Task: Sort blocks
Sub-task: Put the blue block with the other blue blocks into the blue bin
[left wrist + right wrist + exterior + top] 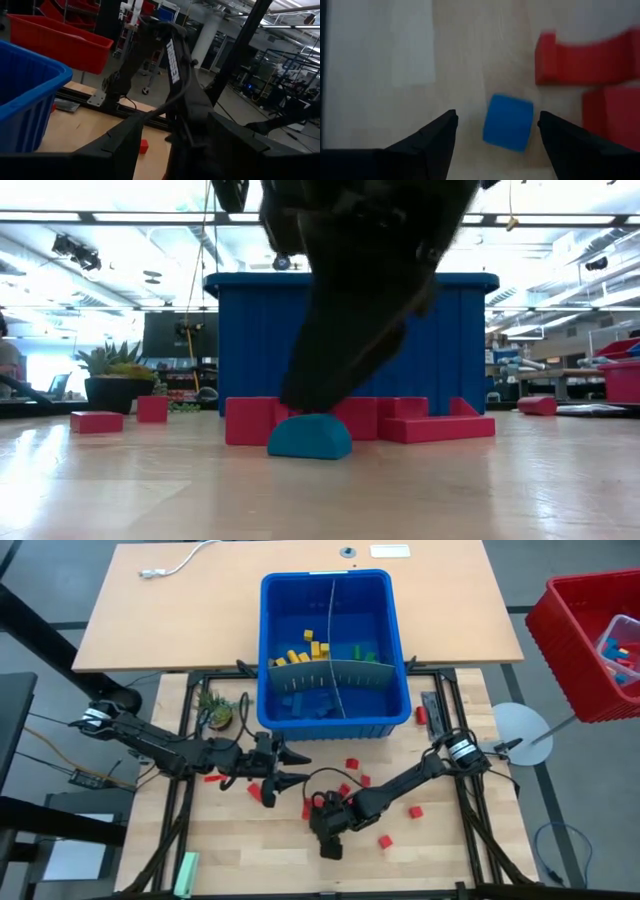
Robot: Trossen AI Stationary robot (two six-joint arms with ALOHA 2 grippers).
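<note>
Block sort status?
Done: yellow, green and blue plastic blocks sit in the divided blue plastic bin. In hand: open right claw straddles a blue block on the table. Left: about ten red blocks are scattered on the wood; left claw open.

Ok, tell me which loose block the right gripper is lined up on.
The lone blue block, lying on the table between the open fingers of the right gripper. Every other loose block around it, like the red blocks beside it, is red.

Right gripper [495, 131] points down at a slant, its 2 fingers spread wide; left gripper [290, 766] reaches level, fingers parted.
</note>
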